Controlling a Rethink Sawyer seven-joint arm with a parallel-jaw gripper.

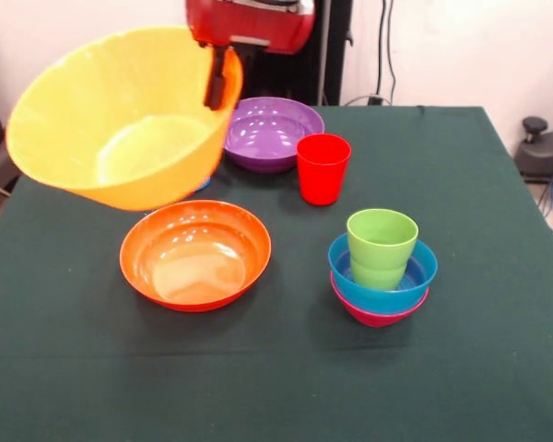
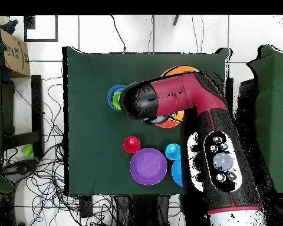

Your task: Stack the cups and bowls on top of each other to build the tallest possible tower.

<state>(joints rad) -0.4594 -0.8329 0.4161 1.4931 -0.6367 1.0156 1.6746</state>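
Note:
My gripper (image 1: 217, 81) is shut on the rim of the very large yellow-orange bowl (image 1: 120, 120) and holds it tilted above the table's left side. The tower stands at the front right: the lime green cup (image 1: 381, 247) in the small blue bowl (image 1: 396, 290), which sits on the small magenta bowl (image 1: 378, 316). It also shows in the overhead view (image 2: 115, 97). The red-orange bowl (image 1: 195, 253) sits under the held bowl. The red cup (image 1: 323, 168) and the purple bowl (image 1: 272, 133) stand behind.
In the overhead view the light blue cup (image 2: 173, 151) and the large blue bowl (image 2: 178, 172) sit next to the purple bowl (image 2: 148, 166), partly under the arm (image 2: 185, 97). The red cup (image 2: 131, 144) stands beside them. A dark green cloth (image 1: 479, 184) covers the table.

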